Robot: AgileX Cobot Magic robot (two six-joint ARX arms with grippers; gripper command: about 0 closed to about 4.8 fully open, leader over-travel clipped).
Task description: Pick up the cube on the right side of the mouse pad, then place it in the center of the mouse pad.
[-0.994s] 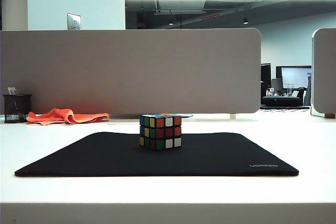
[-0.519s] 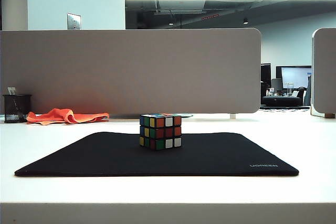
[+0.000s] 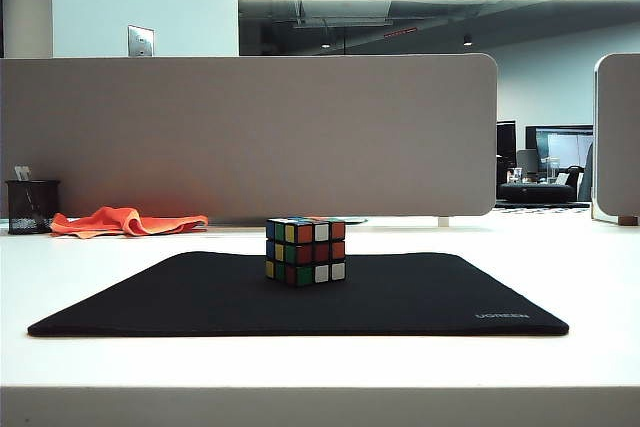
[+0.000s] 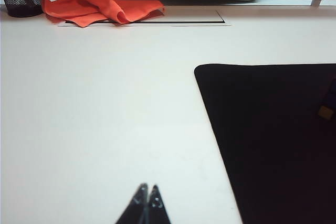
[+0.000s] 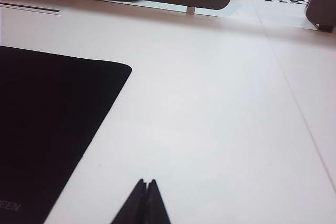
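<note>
One cube, resting mid-pad toward the far edge of the mouse pad. Your left gripper and right gripper: fingers together, empty (parked over bare bench beside opposite pad edges), apparently retired.

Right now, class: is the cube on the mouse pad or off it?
On it. The cube rests near the middle of the mouse pad; the shut left gripper and shut right gripper hover beside the pad.

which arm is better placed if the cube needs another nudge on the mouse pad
Neither clearly. The cube sits mid mouse pad. Left pincer and right pincer are shut over bare table beside opposite edges.
</note>
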